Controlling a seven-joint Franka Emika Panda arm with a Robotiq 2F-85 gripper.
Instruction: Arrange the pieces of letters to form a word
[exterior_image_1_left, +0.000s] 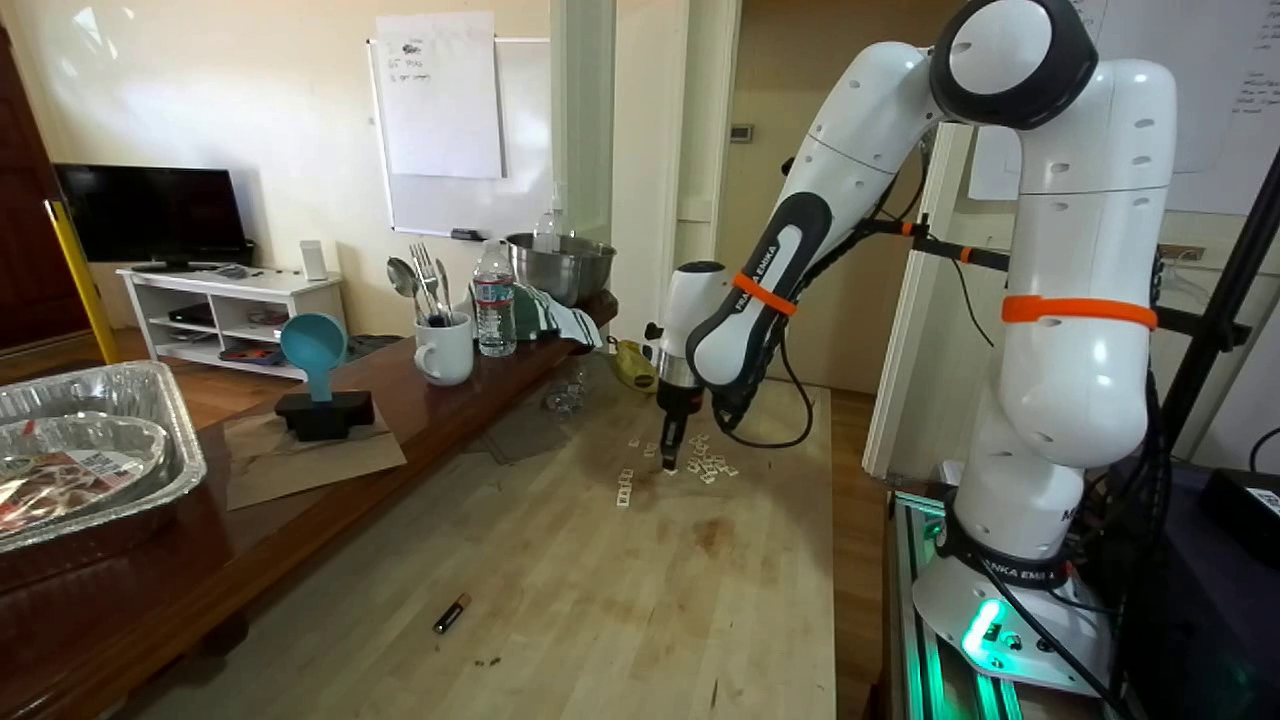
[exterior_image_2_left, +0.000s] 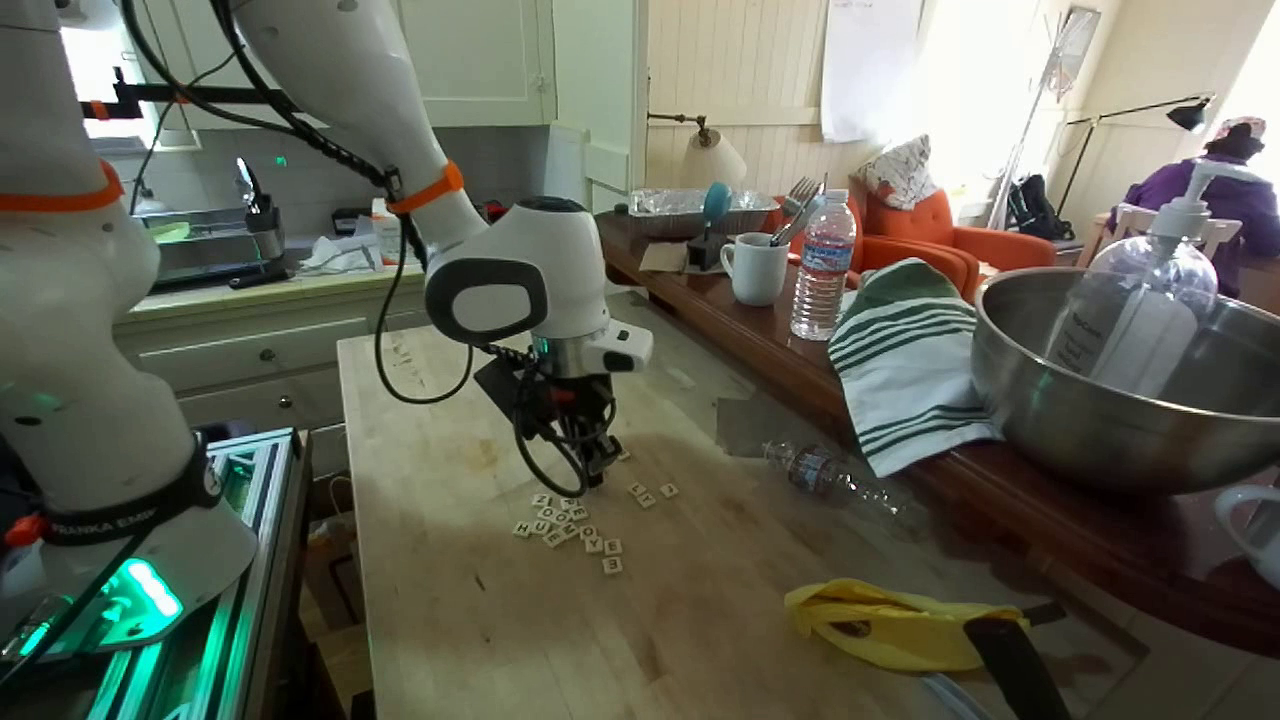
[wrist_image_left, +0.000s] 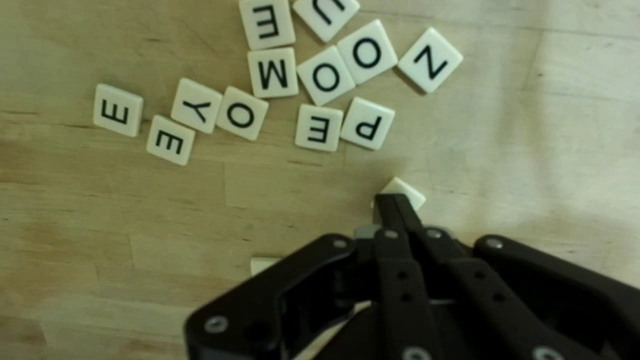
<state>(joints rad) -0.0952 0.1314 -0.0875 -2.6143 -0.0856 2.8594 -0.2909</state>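
Note:
The letter pieces are small cream square tiles on the light wood table. A loose cluster (exterior_image_1_left: 708, 465) shows in both exterior views (exterior_image_2_left: 565, 520). In the wrist view, E, Y, O, M, P (wrist_image_left: 367, 123), U and Z (wrist_image_left: 430, 60) tiles lie face up. A short row of tiles (exterior_image_1_left: 624, 488) lies apart from the cluster. My gripper (wrist_image_left: 395, 197) points down, with its fingertips together, at table level beside the cluster (exterior_image_1_left: 669, 466). One tile (wrist_image_left: 409, 191) lies at the fingertips, its letter hidden by them. Another tile (wrist_image_left: 261, 265) is mostly hidden behind the gripper's left linkage.
A battery (exterior_image_1_left: 451, 613) lies on the table. A yellow object (exterior_image_2_left: 890, 625) and a clear plastic bottle (exterior_image_2_left: 830, 475) lie near the raised dark wooden counter (exterior_image_1_left: 330, 510). The counter bears a mug (exterior_image_2_left: 757, 270), an upright bottle (exterior_image_2_left: 824, 265) and a metal bowl (exterior_image_2_left: 1120, 430).

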